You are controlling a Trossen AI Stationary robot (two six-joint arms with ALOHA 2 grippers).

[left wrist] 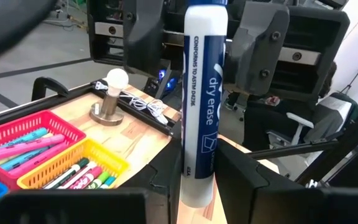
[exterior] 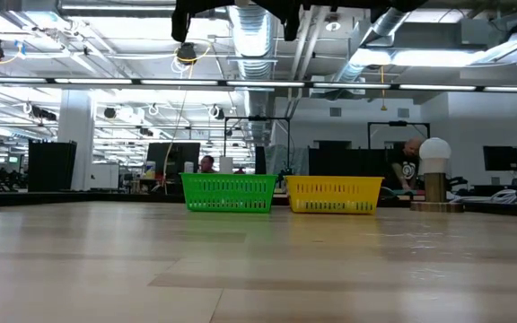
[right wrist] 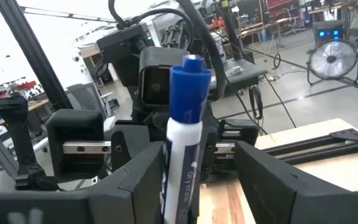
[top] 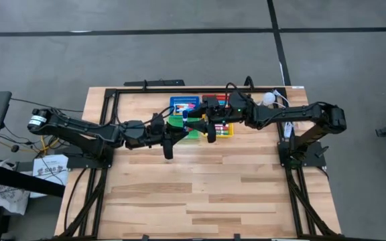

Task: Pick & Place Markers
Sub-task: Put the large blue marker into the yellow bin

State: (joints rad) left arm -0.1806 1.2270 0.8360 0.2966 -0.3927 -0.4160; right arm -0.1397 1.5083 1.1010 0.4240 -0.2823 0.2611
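Both arms meet in mid-air above the far middle of the table (top: 200,194), right over the cluster of baskets. Between them stands one blue-capped dry erase marker (left wrist: 201,106), white-barrelled with a blue label, and it looks like a handover.

The left gripper (left wrist: 197,186) has its fingers pinched in on the lower end of the marker, which rises straight up out of its grip. From that hand's side, the right gripper (left wrist: 229,62) faces it from just beyond, its two dark fingers standing either side of the marker's upper part.

Seen from the right gripper (right wrist: 194,180), the marker (right wrist: 185,143) rises between its fingers with the blue cap on top. Those fingers stand part open around the barrel, with a clear gap between it and the right-hand finger; they are not gripping it. Straight ahead of that hand is the left arm's wrist block and camera.

Below and to one side of the left gripper lie a red basket (left wrist: 23,124) with pink and blue markers (left wrist: 23,146) inside, and a yellow basket (left wrist: 114,163) just beside it holding more markers (left wrist: 82,174). Past them a white bulb lamp (left wrist: 114,93) stands by the table's edge.

From table height a green basket (exterior: 229,193) and the yellow one show side by side.
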